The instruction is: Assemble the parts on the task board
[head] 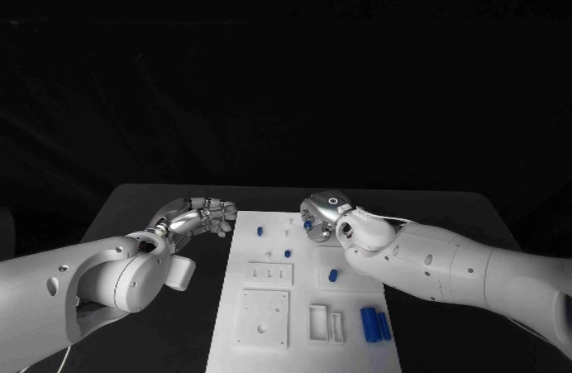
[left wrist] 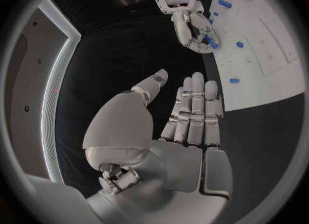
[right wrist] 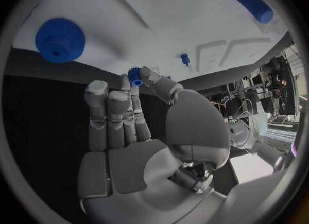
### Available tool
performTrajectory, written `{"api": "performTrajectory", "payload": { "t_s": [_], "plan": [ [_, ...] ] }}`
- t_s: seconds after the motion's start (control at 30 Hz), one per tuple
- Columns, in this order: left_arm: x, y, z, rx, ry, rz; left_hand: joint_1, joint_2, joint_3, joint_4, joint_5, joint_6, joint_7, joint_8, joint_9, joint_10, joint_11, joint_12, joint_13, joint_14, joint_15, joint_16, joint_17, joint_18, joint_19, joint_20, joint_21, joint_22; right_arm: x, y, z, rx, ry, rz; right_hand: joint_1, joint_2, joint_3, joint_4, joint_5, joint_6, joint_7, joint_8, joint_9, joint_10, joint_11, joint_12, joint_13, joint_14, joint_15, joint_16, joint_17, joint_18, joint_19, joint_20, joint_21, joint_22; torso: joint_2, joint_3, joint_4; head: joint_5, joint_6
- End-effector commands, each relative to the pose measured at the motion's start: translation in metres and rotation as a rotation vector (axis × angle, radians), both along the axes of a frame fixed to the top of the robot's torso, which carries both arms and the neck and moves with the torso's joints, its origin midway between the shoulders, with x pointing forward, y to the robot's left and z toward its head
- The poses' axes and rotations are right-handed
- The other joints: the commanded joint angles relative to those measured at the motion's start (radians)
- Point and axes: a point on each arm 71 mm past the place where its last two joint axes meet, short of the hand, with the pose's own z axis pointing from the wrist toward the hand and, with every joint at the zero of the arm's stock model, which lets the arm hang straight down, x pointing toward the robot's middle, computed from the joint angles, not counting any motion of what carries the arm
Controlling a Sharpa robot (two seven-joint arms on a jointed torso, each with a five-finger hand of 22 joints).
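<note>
Black counter point(head: 155, 216) sitting in front of a dark, unlit backdrop; pale lit strip point(left wrist: 54, 105) curving along a dim wall.

Count per kind:
- Task board point(head: 298, 352): one.
- My hands: two, left hand point(head: 200, 216) and right hand point(head: 324, 216).
- Long blue cylinders point(head: 369, 322) on board: two, side by side.
- Small blue pieces point(head: 332, 275) lying on board: three counted in head view.
- Small blue gear point(right wrist: 134, 76) pinched in my right fingertips: one.
- Large blue gear point(right wrist: 59, 39) on board: one.
</note>
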Motion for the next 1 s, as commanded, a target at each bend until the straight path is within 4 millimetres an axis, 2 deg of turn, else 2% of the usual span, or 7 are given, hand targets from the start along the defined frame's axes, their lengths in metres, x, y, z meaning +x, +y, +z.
{"api": "performTrajectory", "payload": {
  "t_s": [0.03, 0.2, 0.43, 0.53, 0.67, 0.8, 1.0],
  "plan": [
    [0.000, -0.003, 0.001, -0.009, -0.003, -0.013, -0.007, 0.000, 0.004, -0.003, -0.005, 0.004, 0.000, -0.003, 0.002, 0.005, 0.000, -0.005, 0.001, -0.006, 0.002, -0.006, -0.001, 0.011, 0.001, -0.007, 0.006, -0.002, 0.000, 0.004, 0.003, 0.004, -0.049, -0.001, 0.007, -0.001, 0.006, -0.001, 0.003, 0.004, 0.000, 0.001, 0.006, 0.035, -0.019, 0.003, 0.028, -0.025, -0.035, 0.004, -0.002, 0.107, 0.000, -0.007, 0.007, 0.020, 0.001, -0.0001, 0.0025, 0.000, 0.002],
    [0.001, -0.004, 0.001, -0.009, -0.003, -0.015, -0.008, 0.000, 0.004, -0.003, -0.005, 0.004, 0.000, -0.004, 0.002, 0.006, 0.000, -0.006, 0.001, -0.006, 0.002, -0.006, -0.001, 0.010, 0.001, -0.008, 0.006, -0.002, 0.003, 0.011, 0.004, 0.008, -0.058, 0.000, 0.007, -0.003, 0.008, 0.001, 0.003, 0.004, 0.000, 0.000, 0.007, 0.034, -0.019, 0.003, 0.031, -0.025, -0.035, 0.005, -0.002, 0.107, 0.000, -0.007, 0.007, 0.019, 0.001, -0.0010, 0.0019, 0.002, 0.004],
    [0.001, -0.006, 0.001, -0.010, -0.003, -0.020, -0.008, 0.001, 0.005, -0.004, -0.005, 0.004, 0.000, -0.004, 0.002, 0.006, 0.000, -0.006, 0.001, -0.006, 0.002, -0.006, -0.001, 0.009, 0.001, -0.008, 0.007, -0.002, 0.005, 0.020, 0.005, 0.008, -0.075, 0.005, 0.007, -0.005, 0.010, 0.002, 0.003, 0.004, 0.000, -0.001, 0.008, 0.032, -0.019, 0.002, 0.034, -0.026, -0.035, 0.005, -0.004, 0.107, 0.000, -0.008, 0.008, 0.019, 0.003, -0.0005, 0.0060, 0.004, 0.007],
    [0.001, -0.007, 0.001, -0.010, -0.004, -0.020, -0.009, 0.000, 0.006, -0.005, -0.005, 0.004, 0.000, -0.004, 0.002, 0.006, 0.000, -0.007, 0.001, -0.006, 0.002, -0.006, -0.001, 0.009, 0.001, -0.009, 0.007, -0.003, 0.005, 0.024, 0.005, 0.013, -0.083, 0.011, 0.008, -0.006, 0.011, 0.002, 0.003, 0.005, 0.000, -0.001, 0.008, 0.032, -0.019, 0.002, 0.035, -0.026, -0.035, 0.005, -0.004, 0.107, 0.000, -0.008, 0.008, 0.019, 0.006, -0.0013, 0.0057, 0.006, 0.012],
    [0.001, -0.007, 0.002, -0.011, -0.004, -0.021, -0.009, 0.000, 0.006, -0.006, -0.005, 0.004, 0.000, -0.004, 0.002, 0.006, 0.000, -0.007, 0.001, -0.006, 0.002, -0.006, -0.001, 0.009, 0.001, -0.009, 0.007, -0.003, 0.006, 0.028, 0.006, 0.011, -0.088, 0.014, 0.008, -0.007, 0.012, 0.002, 0.003, 0.005, 0.000, -0.001, 0.009, 0.032, -0.019, 0.001, 0.037, -0.026, -0.035, 0.005, -0.005, 0.107, 0.000, -0.008, 0.008, 0.019, 0.010, -0.0031, 0.0102, 0.004, 0.014],
    [0.000, -0.008, 0.002, -0.011, -0.004, -0.022, -0.008, 0.000, 0.007, -0.007, -0.005, 0.005, 0.000, -0.004, 0.003, 0.006, 0.000, -0.007, 0.001, -0.006, 0.002, -0.006, -0.001, 0.009, 0.001, -0.009, 0.007, -0.003, 0.009, 0.030, 0.006, 0.009, -0.092, 0.011, 0.009, -0.008, 0.013, 0.003, 0.003, 0.005, 0.000, -0.002, 0.009, 0.031, -0.019, 0.001, 0.038, -0.026, -0.035, 0.005, -0.005, 0.107, 0.000, -0.008, 0.009, 0.019, 0.011, -0.0033, 0.0093, 0.007, 0.015],
    [0.000, -0.009, 0.002, -0.011, -0.004, -0.025, -0.009, 0.000, 0.007, -0.008, -0.005, 0.005, 0.000, -0.004, 0.003, 0.006, 0.000, -0.007, 0.001, -0.006, 0.002, -0.006, -0.001, 0.008, 0.001, -0.010, 0.008, -0.003, 0.013, 0.029, 0.006, 0.005, -0.100, 0.004, 0.009, -0.010, 0.014, 0.004, 0.003, 0.005, 0.000, -0.002, 0.010, 0.031, -0.018, 0.000, 0.040, -0.026, -0.035, 0.005, -0.006, 0.107, 0.000, -0.009, 0.009, 0.019, 0.018, -0.0060, 0.0138, 0.003, 0.018]
  ]
}}
